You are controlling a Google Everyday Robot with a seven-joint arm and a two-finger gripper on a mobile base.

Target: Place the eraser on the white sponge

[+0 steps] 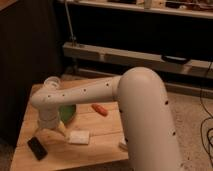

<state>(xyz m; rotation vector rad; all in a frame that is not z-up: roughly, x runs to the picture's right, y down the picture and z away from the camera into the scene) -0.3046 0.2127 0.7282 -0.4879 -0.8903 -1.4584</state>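
Note:
The eraser [37,148], a small flat black block, lies near the front left corner of the wooden table [100,142]. The white sponge [79,136], a small off-white square pad, lies flat to the right of it. My gripper [49,132] hangs from the white arm, pointing down. It is well above the table between the eraser and the sponge, a little behind the eraser. Its fingers are spread open and hold nothing.
A green bowl [68,113] sits right behind the gripper, partly hidden by the wrist. An orange carrot-like object [100,109] lies mid-table. A clear cup [51,82] stands at the back left. A small white object [123,145] lies at the front right, beside the big arm. The big white arm covers the table's right side.

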